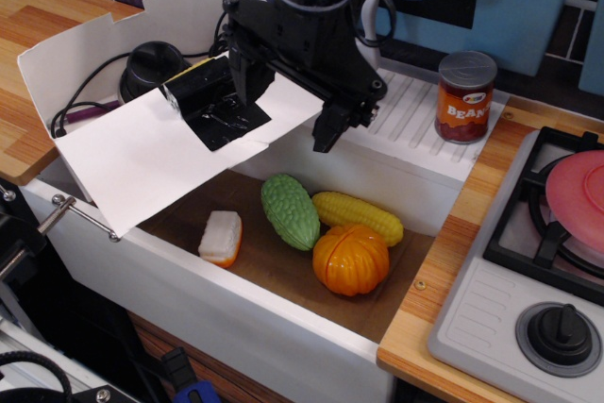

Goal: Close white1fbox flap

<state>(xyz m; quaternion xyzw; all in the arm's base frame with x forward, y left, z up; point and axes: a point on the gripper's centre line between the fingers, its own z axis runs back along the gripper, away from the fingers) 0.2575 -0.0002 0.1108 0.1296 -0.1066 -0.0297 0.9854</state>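
Observation:
The white1fbox (113,44) stands open at the left, on the counter at the sink's rim, with its plain white wall upright at the back. No stripe or print shows. Inside lie a black round object (154,65) and cables. Its broad white flap (142,158) lies folded outward and down over the sink's left end. My black gripper (286,106) hangs over the flap's right end, jaws apart, one fingertip (243,82) above the flap and the other fingertip (328,131) just past the flap's right edge. It holds nothing.
The sink (283,327) holds a green gourd (291,209), a corn cob (357,217), an orange pumpkin (350,259) and a white-orange piece (222,236). A bean can (466,96) stands on the drainer. A stove (500,327) with a pink lid (578,191) is right.

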